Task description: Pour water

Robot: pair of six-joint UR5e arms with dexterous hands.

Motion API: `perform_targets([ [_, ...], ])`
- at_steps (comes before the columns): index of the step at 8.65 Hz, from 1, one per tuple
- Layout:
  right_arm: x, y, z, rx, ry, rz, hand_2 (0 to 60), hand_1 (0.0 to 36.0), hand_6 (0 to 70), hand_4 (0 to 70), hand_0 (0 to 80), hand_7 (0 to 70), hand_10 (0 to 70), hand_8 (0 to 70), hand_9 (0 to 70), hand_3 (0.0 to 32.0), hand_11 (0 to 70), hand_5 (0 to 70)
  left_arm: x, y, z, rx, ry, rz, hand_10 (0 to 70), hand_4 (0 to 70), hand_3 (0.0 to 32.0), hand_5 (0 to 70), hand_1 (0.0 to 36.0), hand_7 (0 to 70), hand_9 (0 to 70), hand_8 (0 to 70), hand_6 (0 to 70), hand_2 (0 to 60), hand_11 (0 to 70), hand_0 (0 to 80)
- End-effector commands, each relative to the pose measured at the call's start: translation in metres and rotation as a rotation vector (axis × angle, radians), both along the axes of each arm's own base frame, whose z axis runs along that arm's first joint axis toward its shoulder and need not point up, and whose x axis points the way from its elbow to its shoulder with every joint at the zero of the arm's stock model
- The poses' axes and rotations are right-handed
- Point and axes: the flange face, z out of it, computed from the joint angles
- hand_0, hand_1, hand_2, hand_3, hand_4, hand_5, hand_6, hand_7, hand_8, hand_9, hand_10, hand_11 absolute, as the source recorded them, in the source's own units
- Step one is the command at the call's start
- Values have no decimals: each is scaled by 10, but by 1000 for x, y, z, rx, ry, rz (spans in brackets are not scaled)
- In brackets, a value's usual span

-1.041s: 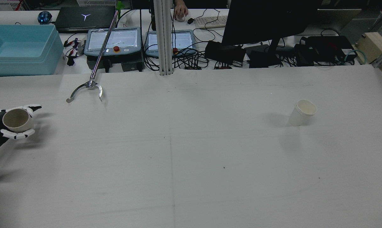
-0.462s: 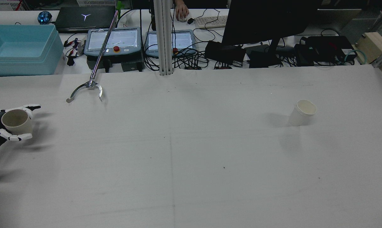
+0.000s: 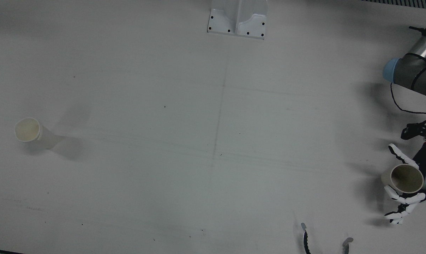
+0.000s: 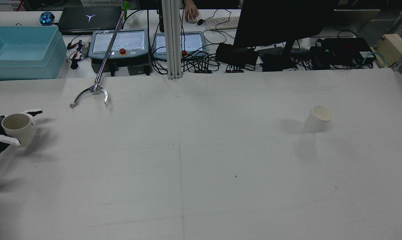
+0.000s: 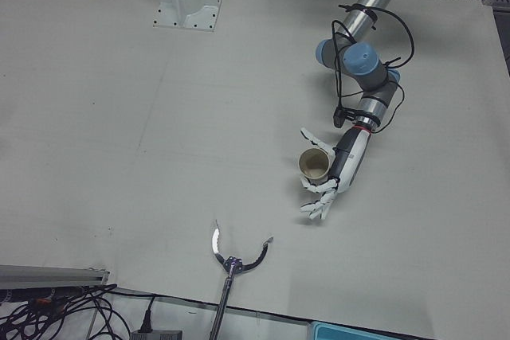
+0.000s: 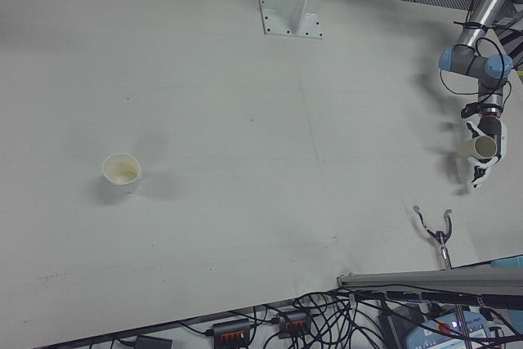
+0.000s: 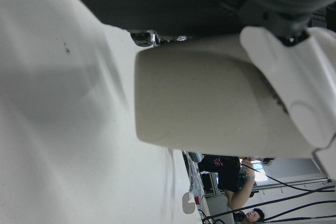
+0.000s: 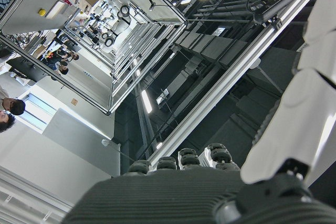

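Note:
My left hand [image 4: 1, 133] is shut on a beige paper cup [image 4: 17, 128] at the far left of the table in the rear view. The cup stands nearly upright with its mouth up. It also shows in the front view [image 3: 405, 178], the left-front view [image 5: 315, 166] and the right-front view [image 6: 477, 149]. In the left hand view the cup [image 7: 210, 98] fills the picture just above the table. A white paper cup [image 4: 318, 118] stands alone far off on the right half; it also shows in the front view [image 3: 28, 129] and the right-front view [image 6: 122, 172]. My right hand [image 8: 294, 129] shows only in its own view, pointing at the ceiling.
A reacher tool's metal claw [image 4: 91, 95] lies on the table near the left hand, its pole running to the back desk. A blue bin [image 4: 21, 50], teach pendants [image 4: 119, 43] and a monitor [image 4: 280, 20] stand beyond the table's far edge. A pedestal base [image 3: 237, 19] sits at the middle of one table edge.
The left hand has turned the beige cup from tilted toward the camera to nearly upright. Its fingers are still around the cup. The white cup has not moved.

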Motion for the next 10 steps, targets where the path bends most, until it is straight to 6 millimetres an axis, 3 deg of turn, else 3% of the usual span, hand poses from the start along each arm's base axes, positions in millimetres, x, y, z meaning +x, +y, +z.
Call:
perform_targets([
  [1, 0, 2, 1, -2, -2, 1, 113, 116, 36, 69, 456, 53, 0, 7, 33, 0, 13, 0, -7, 5, -3, -8, -6, -15, 21, 507, 0, 700, 0, 231, 121, 67, 121, 0, 28, 469],
  [2, 0, 2, 2, -6, -1, 2, 112, 115, 36, 69, 455, 52, 0, 7, 33, 0, 13, 0, -8, 6, -2, -12, -7, -16, 30, 482, 0, 700, 49, 224, 120, 63, 114, 30, 45, 475],
  [3, 0, 2, 2, -5, -2, 1, 114, 116, 36, 68, 454, 53, 1, 7, 34, 0, 14, 0, -10, 6, 1, -9, -2, -21, 29, 480, 0, 700, 39, 218, 119, 58, 106, 76, 42, 461],
  [5, 0, 2, 2, -6, -1, 2, 115, 116, 36, 70, 456, 50, 0, 7, 34, 0, 13, 0, -19, 9, 10, -18, 19, -60, 29, 474, 0, 700, 1, 209, 113, 52, 98, 0, 41, 456],
  [7, 0, 2, 2, -6, -1, 2, 116, 115, 36, 68, 455, 52, 2, 8, 36, 0, 16, 0, -34, 15, 21, -33, 49, -146, 28, 474, 0, 700, 1, 202, 106, 47, 93, 0, 40, 456],
  [10, -3, -4, 6, -15, -2, -9, 116, 115, 37, 69, 454, 54, 2, 8, 35, 0, 16, 0, -35, 16, 25, -37, 94, -154, 28, 479, 0, 700, 10, 199, 100, 43, 89, 0, 39, 457],
])
